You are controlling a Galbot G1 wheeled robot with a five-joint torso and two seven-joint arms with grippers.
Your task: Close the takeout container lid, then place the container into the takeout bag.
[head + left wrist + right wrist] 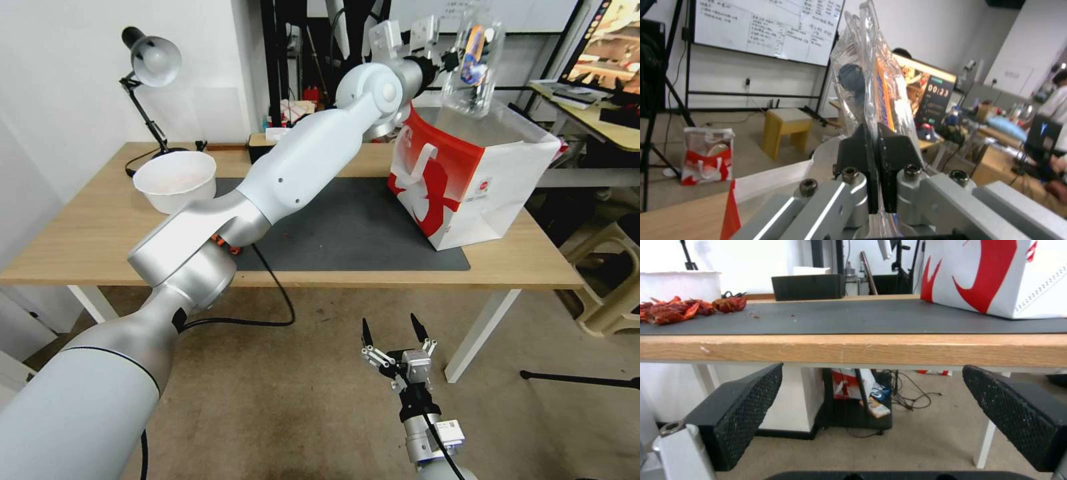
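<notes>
Left gripper (445,61) raised above the takeout bag (467,180), fingers (853,156) clenched on the edge of the takeout container (473,60). Container held on edge in the air, over the bag's open mouth, with dark berries and an orange-and-blue label visible through the clear plastic; 2 halves pressed flat together between the black pads in the left wrist view (871,86). Bag upright on the wooden table (80,233), at the far right end of the black mat (360,227), red panel and white strap handle facing the mat. White bowl (175,180) on the table beyond the mat's opposite end, well apart from the bag, with a desk lamp (150,67) behind it. Red crayfish scraps (689,306) on the mat, far from the bag. Right gripper (395,331) below the table's front edge, over the floor, fingers (742,413) spread wide and grasping nothing.
</notes>
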